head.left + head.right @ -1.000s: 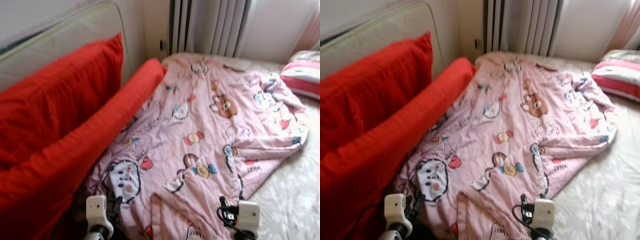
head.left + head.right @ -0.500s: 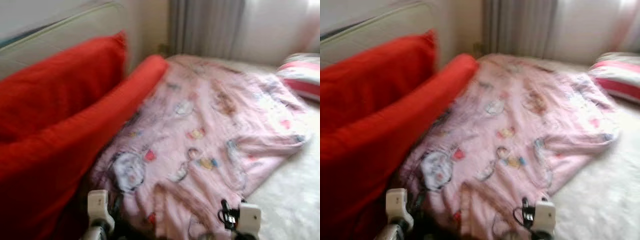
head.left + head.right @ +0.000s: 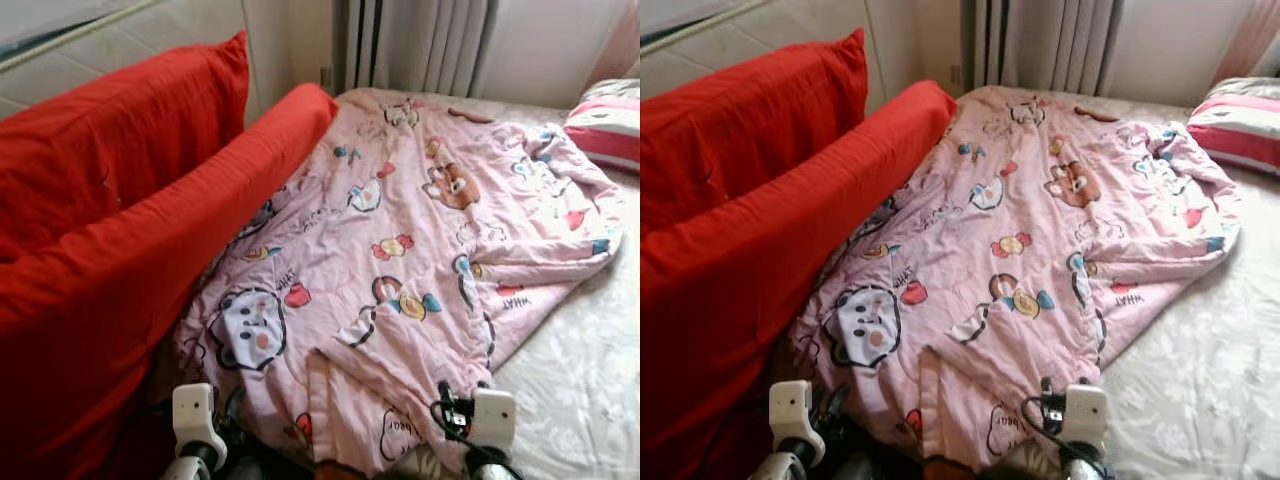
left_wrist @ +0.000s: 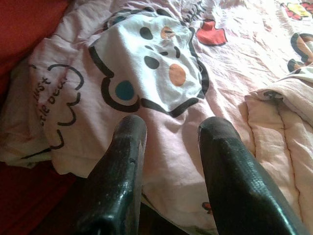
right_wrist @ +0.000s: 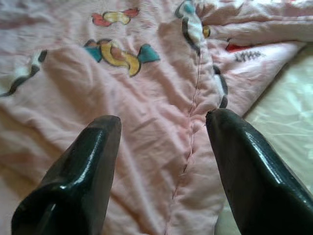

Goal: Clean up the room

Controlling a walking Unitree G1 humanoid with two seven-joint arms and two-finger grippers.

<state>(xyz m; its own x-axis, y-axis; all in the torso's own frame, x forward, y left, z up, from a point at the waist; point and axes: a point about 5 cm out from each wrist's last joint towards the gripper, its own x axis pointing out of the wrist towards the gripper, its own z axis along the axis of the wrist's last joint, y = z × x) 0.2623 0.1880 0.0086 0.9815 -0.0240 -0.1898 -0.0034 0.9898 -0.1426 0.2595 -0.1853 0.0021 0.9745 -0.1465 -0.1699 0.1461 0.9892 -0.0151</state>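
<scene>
— Across the middle of the head views, what lies there?

— A pink quilt (image 3: 420, 250) printed with cartoon animals and sweets, spread rumpled over the bed (image 3: 585, 390), running from the lower centre up toward the grey curtains (image 3: 420, 45) at the top. Its near edge is folded back on itself at lower centre.

— And on the left of the frame?

— Two red cushions: a large one (image 3: 110, 150) leaning against the pale headboard (image 3: 150, 40) at upper left, and a long bolster (image 3: 170, 270) lying along the quilt's left edge, touching it.

— Upper right?

— A pink-and-white striped pillow (image 3: 605, 130), just beyond the quilt's far corner.

— Where are the grippers?

— The left gripper (image 4: 168, 132) hangs over the quilt's near left corner, fingers a moderate gap apart, holding nothing — a white cartoon face (image 4: 146, 63) sits just past the tips. The right gripper (image 5: 164, 122) hovers above a seam near the quilt's right edge, fingers spread wide, with pale sheet showing beside it.
</scene>
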